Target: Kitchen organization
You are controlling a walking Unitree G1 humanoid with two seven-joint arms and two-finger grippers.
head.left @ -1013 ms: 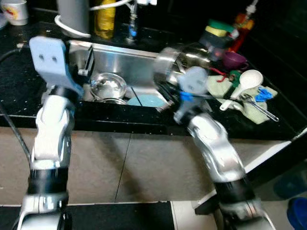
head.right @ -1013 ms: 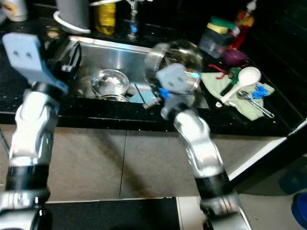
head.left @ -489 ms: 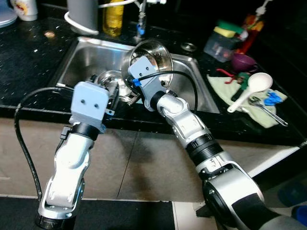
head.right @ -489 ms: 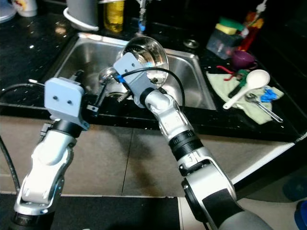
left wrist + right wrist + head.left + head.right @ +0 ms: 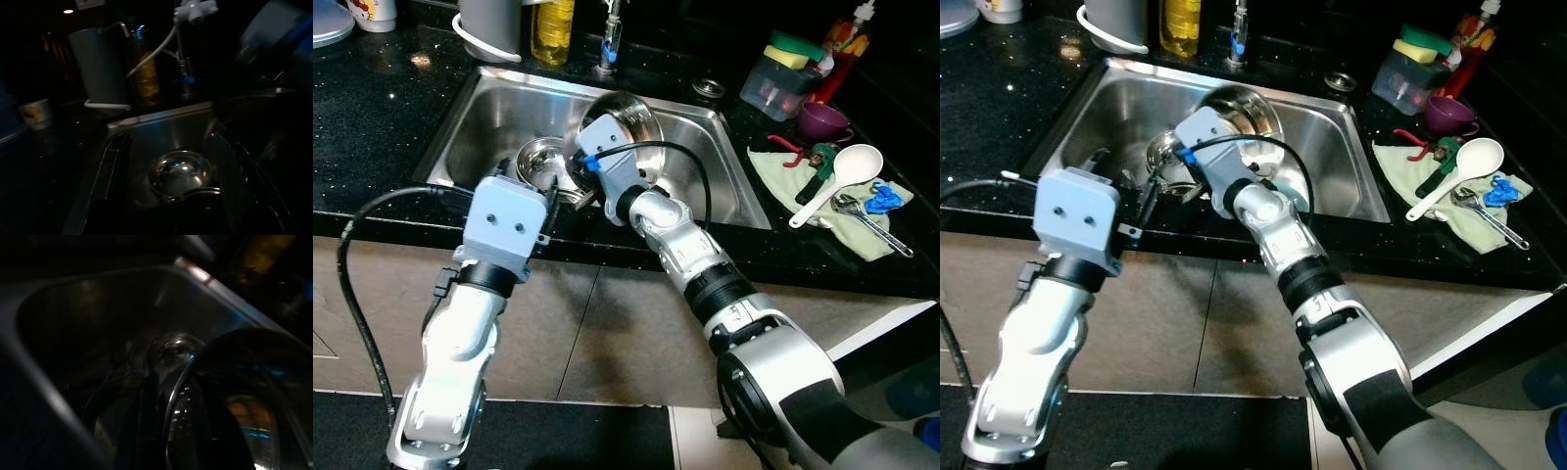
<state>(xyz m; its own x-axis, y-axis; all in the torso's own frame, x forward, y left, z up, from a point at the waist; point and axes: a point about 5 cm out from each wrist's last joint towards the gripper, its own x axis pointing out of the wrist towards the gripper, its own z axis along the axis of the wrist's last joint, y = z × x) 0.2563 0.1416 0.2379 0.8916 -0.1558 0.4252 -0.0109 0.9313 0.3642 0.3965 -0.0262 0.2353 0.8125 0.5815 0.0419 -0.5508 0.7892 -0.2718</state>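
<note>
My right gripper (image 5: 180,401) is shut on the rim of a large steel bowl (image 5: 628,119), which it holds tilted over the middle of the steel sink (image 5: 724,186). The right wrist view shows that rim running between the two fingers. A smaller steel bowl (image 5: 538,160) lies in the sink's left part, on other steel dishes. My left gripper (image 5: 171,142) is at the sink's front edge, open, with its fingers (image 5: 113,164) pointing at the small bowl and holding nothing.
A grey kettle (image 5: 489,22), a yellow bottle (image 5: 554,18) and the tap (image 5: 610,39) stand behind the sink. On the black counter to the right are a sponge tub (image 5: 785,70), a purple cup (image 5: 824,119), and a white spoon (image 5: 834,178) with tools on a green cloth (image 5: 847,220).
The camera has shifted. My right gripper has carried the large bowl left from the sink's right edge and down over the sink. My left gripper has come from the sink's left side to its front edge.
</note>
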